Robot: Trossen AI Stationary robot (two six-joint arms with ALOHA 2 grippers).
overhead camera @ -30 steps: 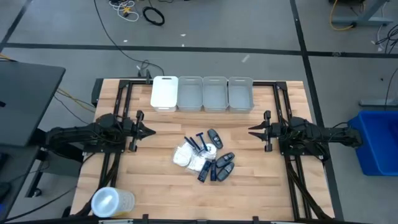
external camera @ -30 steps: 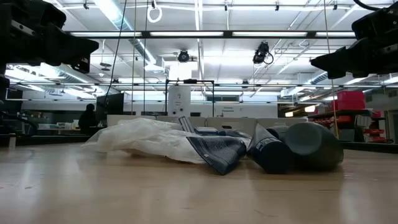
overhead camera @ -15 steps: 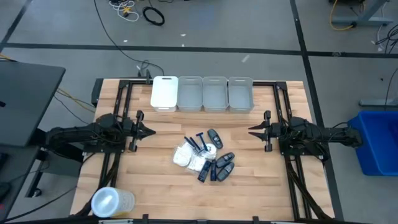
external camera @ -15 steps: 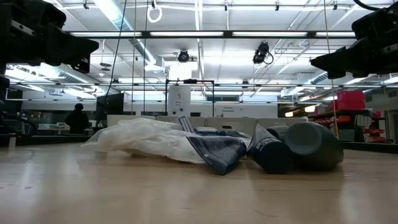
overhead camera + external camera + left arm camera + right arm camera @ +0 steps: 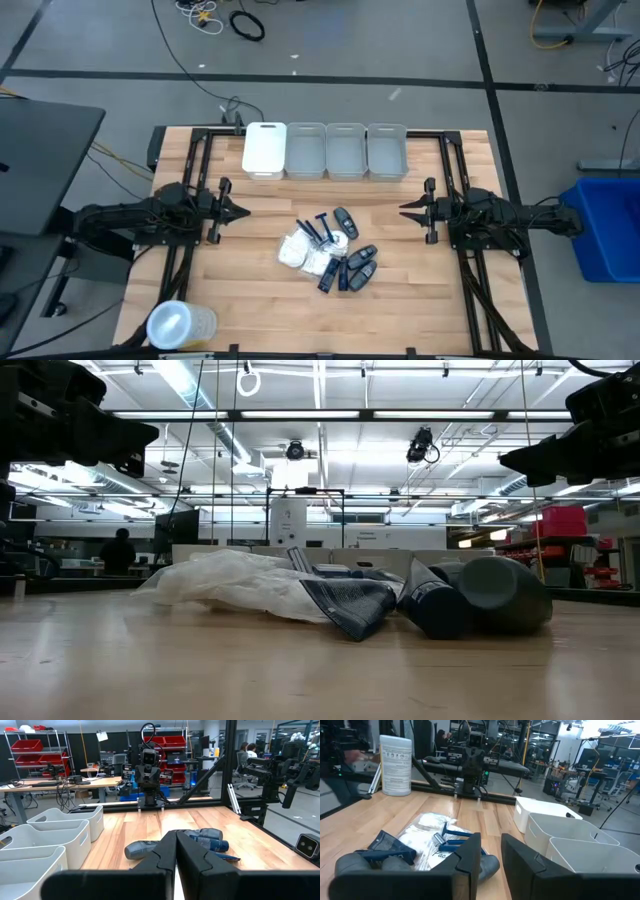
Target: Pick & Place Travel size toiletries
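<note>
Travel size toiletries [image 5: 330, 253] lie heaped at mid-table, between the two arms: dark blue razors [image 5: 321, 228], white crinkly packets [image 5: 298, 251] and small dark oblong containers [image 5: 361, 263], touching or overlapping one another.

Left gripper [image 5: 240, 211] is raised above the table at the left side, arm stretched level, tip pointing toward the heap — fingers [image 5: 165, 851] pressed together, nothing between them. Right gripper [image 5: 406, 209] mirrors it on the right side, also raised and aimed at the heap; its fingers [image 5: 470, 851] stand slightly apart with a narrow gap, holding nothing.

Four white bins sit in a row along the far edge of the table [image 5: 260, 290]. The leftmost [image 5: 264, 149] shows a flat solid white top; the other three [image 5: 346, 150] are open, contents not discernible. A white round lidded tub [image 5: 179, 324] stands at the near-left corner, with a printed label [image 5: 396, 765] whose text is too small to read.
</note>
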